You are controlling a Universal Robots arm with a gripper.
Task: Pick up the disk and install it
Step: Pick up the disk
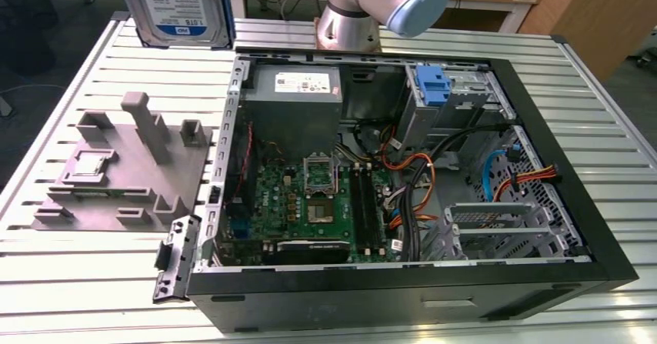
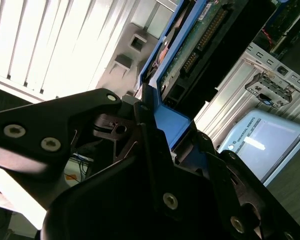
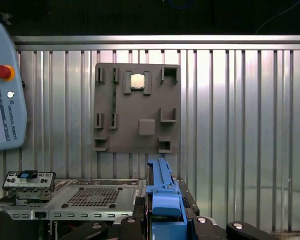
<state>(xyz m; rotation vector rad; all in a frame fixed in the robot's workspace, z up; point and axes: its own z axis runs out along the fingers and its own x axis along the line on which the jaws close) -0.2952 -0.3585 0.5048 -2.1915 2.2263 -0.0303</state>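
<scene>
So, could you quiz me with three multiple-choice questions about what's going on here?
1. Where is the disk?
A inside the computer
B held up off the table
C lying on the grey plate

2. What colour are its side rails?
A red
B yellow
C blue

3. The claw is:
A shut on the disk
B open and empty
C resting on the table

Answers: B, the exterior view shows it in the air; C, both wrist views show blue; A, its fingers clamp a rail.

Disk (image 1: 175,9) in claw (image 2: 167,134); parts holder (image 1: 118,182) on table (image 1: 82,282), exterior view's left of computer case (image 1: 411,286).
</scene>
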